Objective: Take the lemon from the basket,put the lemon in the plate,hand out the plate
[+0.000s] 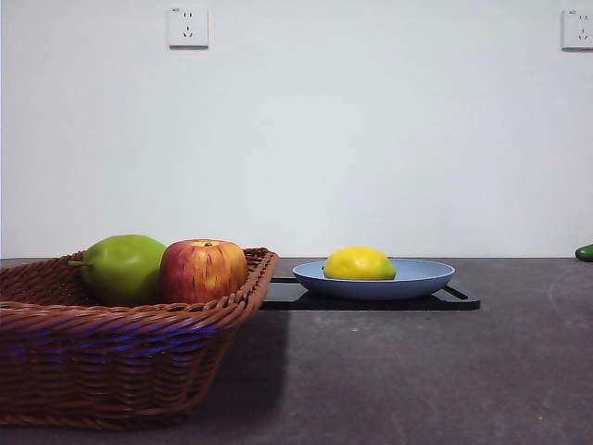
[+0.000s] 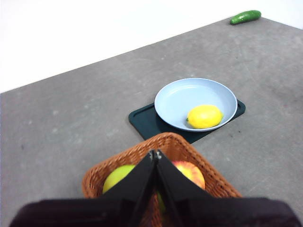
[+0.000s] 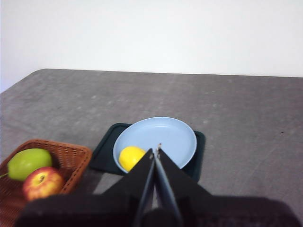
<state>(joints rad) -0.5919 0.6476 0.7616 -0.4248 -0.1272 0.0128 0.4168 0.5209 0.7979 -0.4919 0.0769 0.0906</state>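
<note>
Low front view, wrist views above, sharing plate [image 1: 422, 275]

The lemon [image 1: 359, 264] lies in the plate [image 1: 422, 277], on the tray [image 1: 459, 301]; pear [image 1: 122, 268] and apple [image 1: 203, 270] sit in the basket [image 1: 102, 362], left.

even soft light, wrist views blurry, basket [image 1: 111, 343] casts shadow

No text or label can be read.
</note>
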